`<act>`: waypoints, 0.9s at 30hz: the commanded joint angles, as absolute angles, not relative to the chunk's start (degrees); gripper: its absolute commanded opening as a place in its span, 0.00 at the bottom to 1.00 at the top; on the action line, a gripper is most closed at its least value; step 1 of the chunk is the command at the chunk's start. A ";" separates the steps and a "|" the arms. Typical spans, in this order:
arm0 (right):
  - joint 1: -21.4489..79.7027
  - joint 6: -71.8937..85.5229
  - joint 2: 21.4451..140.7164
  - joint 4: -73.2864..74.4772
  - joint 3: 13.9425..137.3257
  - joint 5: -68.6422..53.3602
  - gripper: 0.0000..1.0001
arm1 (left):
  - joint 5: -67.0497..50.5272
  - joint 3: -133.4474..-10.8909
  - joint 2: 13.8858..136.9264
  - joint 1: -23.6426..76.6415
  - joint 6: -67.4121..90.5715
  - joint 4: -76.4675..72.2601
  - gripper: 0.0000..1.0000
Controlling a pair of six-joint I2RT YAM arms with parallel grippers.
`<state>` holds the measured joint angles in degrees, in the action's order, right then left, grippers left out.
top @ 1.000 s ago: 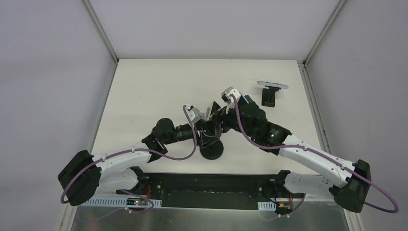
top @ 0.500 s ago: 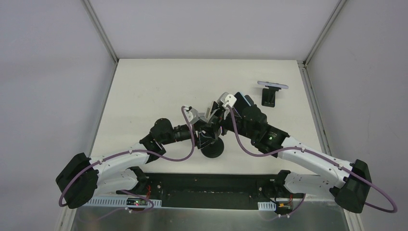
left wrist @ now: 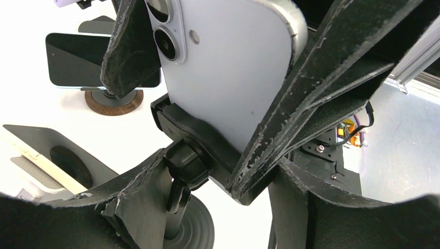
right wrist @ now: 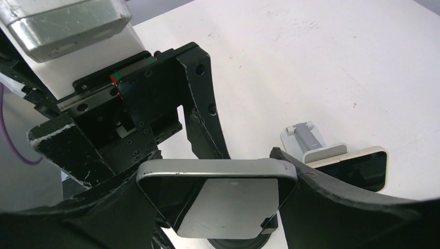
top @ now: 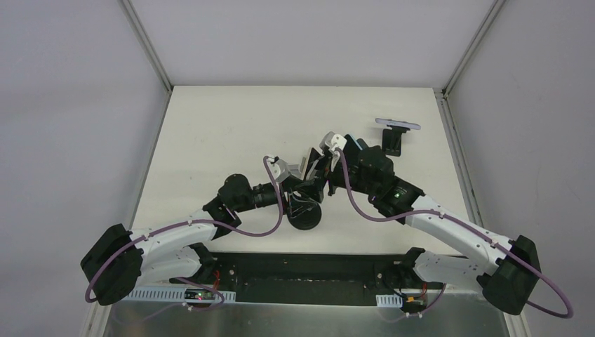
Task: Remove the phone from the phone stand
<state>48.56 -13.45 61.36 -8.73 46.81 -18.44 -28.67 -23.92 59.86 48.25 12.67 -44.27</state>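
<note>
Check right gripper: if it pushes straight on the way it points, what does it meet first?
The phone, which sits between the jaws of the right gripper and looks gripped. Straight past it is the left gripper, holding the phone stand; the gap between them is hard to judge.

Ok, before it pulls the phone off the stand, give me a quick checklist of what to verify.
1. The right gripper is closed on the edges of the phone: ok.
2. The left gripper braces the phone stand at its cradle: ok.
3. Phone free of the cradle: not ok, it sits in the clamp.
4. Stand base flat on the table: cannot tell.
5. The second phone, far right, stands apart from both arms: ok.
</note>
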 commanded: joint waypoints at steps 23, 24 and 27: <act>42.19 -17.58 60.29 4.59 50.11 -22.14 0.00 | -41.69 -23.00 54.29 48.96 14.77 -50.67 0.00; 42.77 -16.30 60.34 4.12 50.08 -20.18 0.00 | -40.16 -22.87 54.27 48.96 14.81 -50.59 0.00; 45.35 -12.24 60.14 1.52 49.10 -14.29 0.00 | -36.80 -22.97 54.95 49.03 15.52 -50.41 0.12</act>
